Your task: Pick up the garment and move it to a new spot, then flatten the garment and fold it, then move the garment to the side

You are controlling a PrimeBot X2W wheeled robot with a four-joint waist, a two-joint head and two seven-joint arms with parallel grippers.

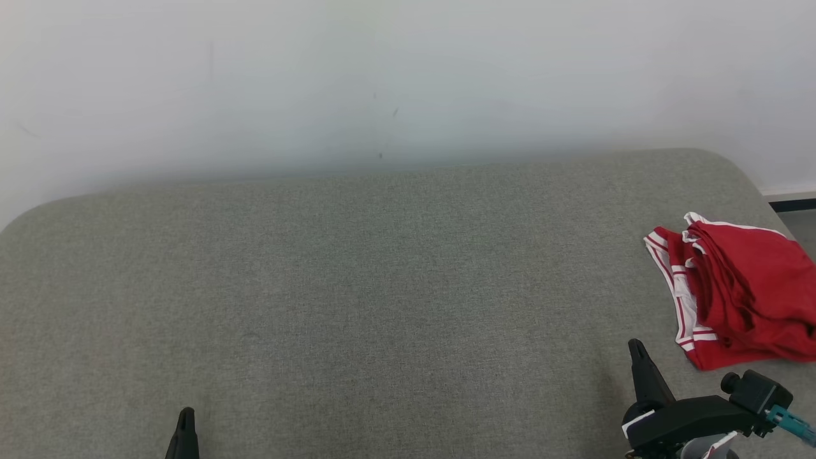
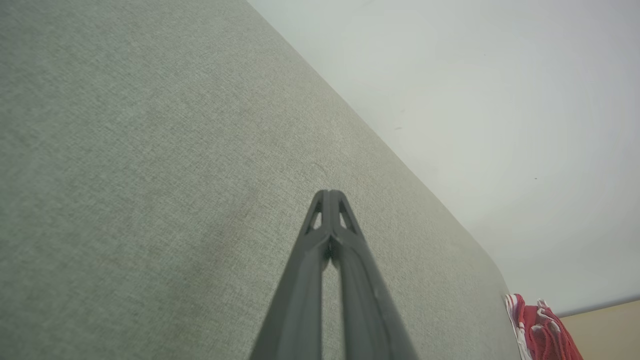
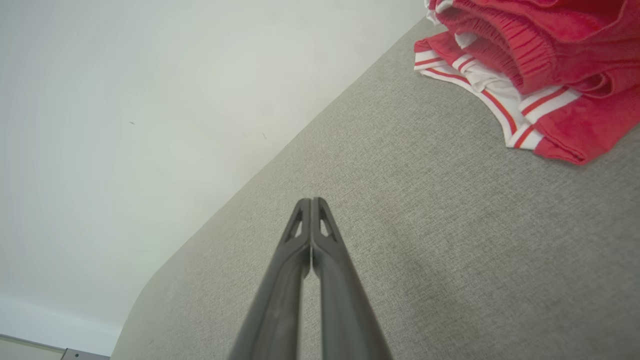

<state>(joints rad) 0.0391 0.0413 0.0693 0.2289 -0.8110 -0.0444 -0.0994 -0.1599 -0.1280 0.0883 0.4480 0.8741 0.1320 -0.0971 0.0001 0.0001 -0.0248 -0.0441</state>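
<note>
A: ok quick headcount, what's actually out there?

B: not much tbh. One garment [image 1: 746,293], red with white striped trim, bunched into a rough heap with a few layers stacked up. Two grippers. One big grey fabric surface [image 1: 382,287] with rounded corners, and a pale wall [image 1: 382,76] behind it.

A: where's the garment sitting?

B: far right side of the surface, right up by the edge. In the head view it runs off the right side of the frame. It's lying on the fabric, not lifted.

A: and the grippers?

B: left gripper [image 2: 330,192] is low on the left, well apart from the garment, over bare fabric. Jaws pinched fully together, tips touching, nothing in them. Right gripper [image 3: 311,200] is near the garment, just to its left and a bit closer to the robot, but not touching it. Same deal there: jaws closed tight on nothing.

A: so nobody's got hold of the cloth?

B: nope, it's lying there on its own. In the right wrist view the gathered red folds and striped trim sit at the upper right, with a stretch of bare grey between them and that gripper.
</note>
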